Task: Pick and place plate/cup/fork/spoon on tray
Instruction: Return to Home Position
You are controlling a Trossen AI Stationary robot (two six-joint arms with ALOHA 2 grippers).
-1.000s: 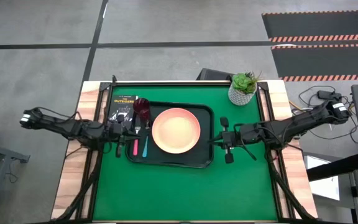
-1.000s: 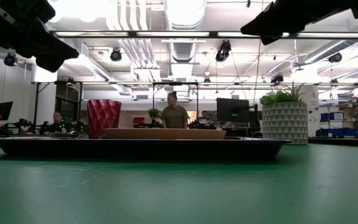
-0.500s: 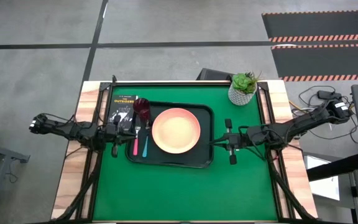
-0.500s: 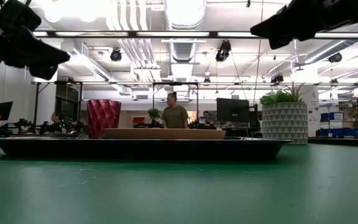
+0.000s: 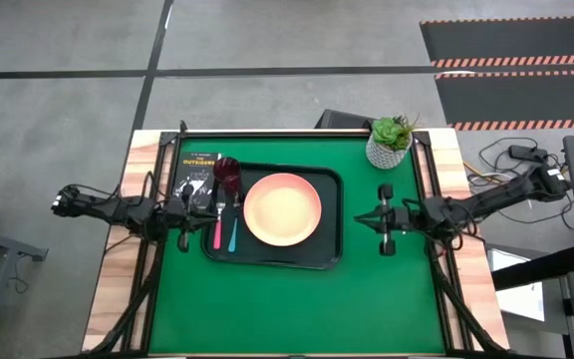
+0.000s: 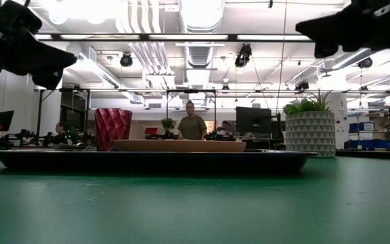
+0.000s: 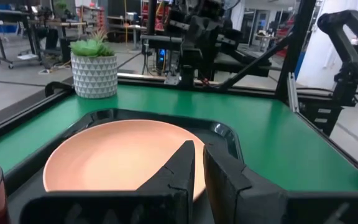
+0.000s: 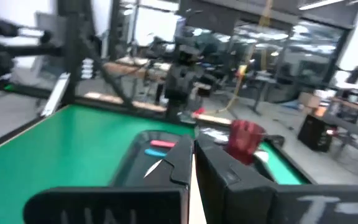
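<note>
- Green baize covers the worktop [image 5: 267, 309] in the high view, and the black tray [image 5: 267, 261] is laid at its middle.
- The peach plate [image 5: 282, 209] is set inside the tray. The maroon cup [image 5: 228, 175] stands at the plate's 10 o'clock, in the tray's corner.
- The fork [image 5: 217, 231] and the spoon [image 5: 233, 233] are laid side by side at the plate's 9 o'clock. The fork is the outer one, and both handles point to 6 o'clock.
- Off the tray, a black book [image 5: 194, 178] lies just beside its rim at 10 o'clock, and a potted plant [image 5: 390, 146] stands at 2 o'clock.
- The left gripper [image 5: 199, 210] is held at the tray's 9 o'clock edge. The right gripper [image 5: 362, 219] is held at 3 o'clock, near the tray but apart from it.
- In the low view, the tray [image 6: 154, 161] is seen edge-on with the plate [image 6: 178, 145] and cup [image 6: 113, 127] above its rim. Both arms are seen as dark shapes in the upper corners, and a person [image 6: 192, 126] stands in the room behind.
- In the left wrist view, the fingers [image 7: 182, 165] are drawn close with only a thin slit between them, and nothing is held. The plate [image 7: 104, 155] lies beyond them.
- In the right wrist view, the fingers [image 8: 180, 158] are pressed together and empty. The cup [image 8: 244, 138], fork [image 8: 159, 144] and spoon [image 8: 153, 151] are seen across the tray.
</note>
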